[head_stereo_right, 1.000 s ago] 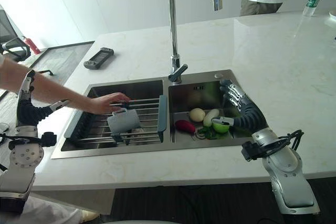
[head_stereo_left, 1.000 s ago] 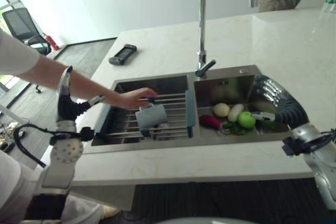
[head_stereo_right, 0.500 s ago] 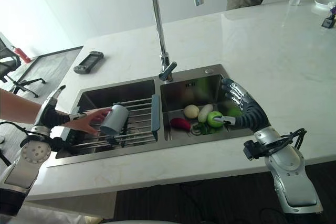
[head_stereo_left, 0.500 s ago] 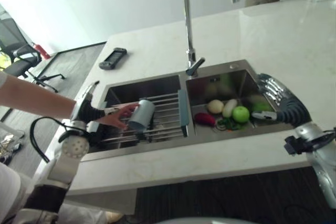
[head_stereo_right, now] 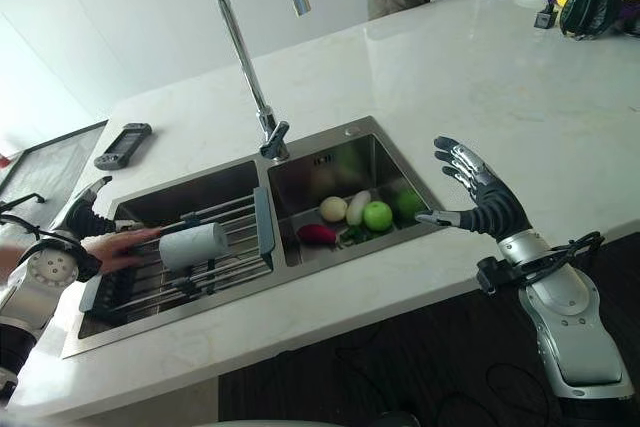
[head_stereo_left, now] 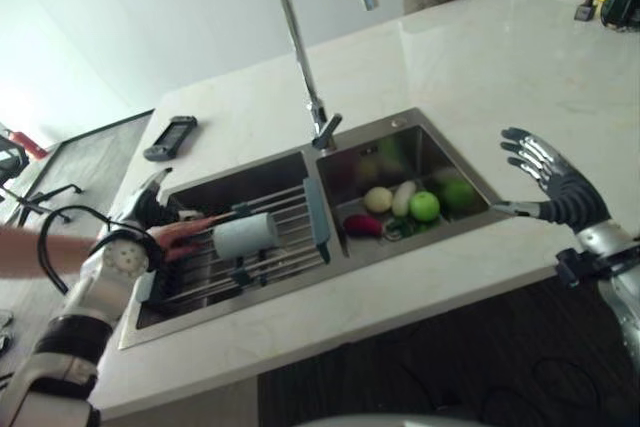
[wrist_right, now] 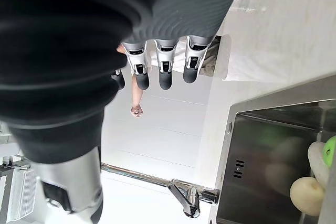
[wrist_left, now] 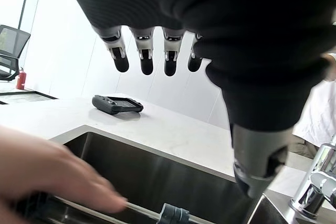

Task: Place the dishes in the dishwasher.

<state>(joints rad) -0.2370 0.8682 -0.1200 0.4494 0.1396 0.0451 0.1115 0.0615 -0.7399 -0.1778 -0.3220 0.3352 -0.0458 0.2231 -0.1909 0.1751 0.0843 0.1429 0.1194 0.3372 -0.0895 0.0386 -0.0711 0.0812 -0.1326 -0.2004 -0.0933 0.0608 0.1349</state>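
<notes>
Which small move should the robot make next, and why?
Probably hold the left hand where it is, open at the sink's left edge. A person's hand is at the grey cup lying on the rack, so reaching in now risks contact. The right hand is open above the counter.

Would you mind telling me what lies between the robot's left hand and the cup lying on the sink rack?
A person's hand lies there, reaching across the rack from the left hand toward the cup, as the right eye view shows.
</notes>
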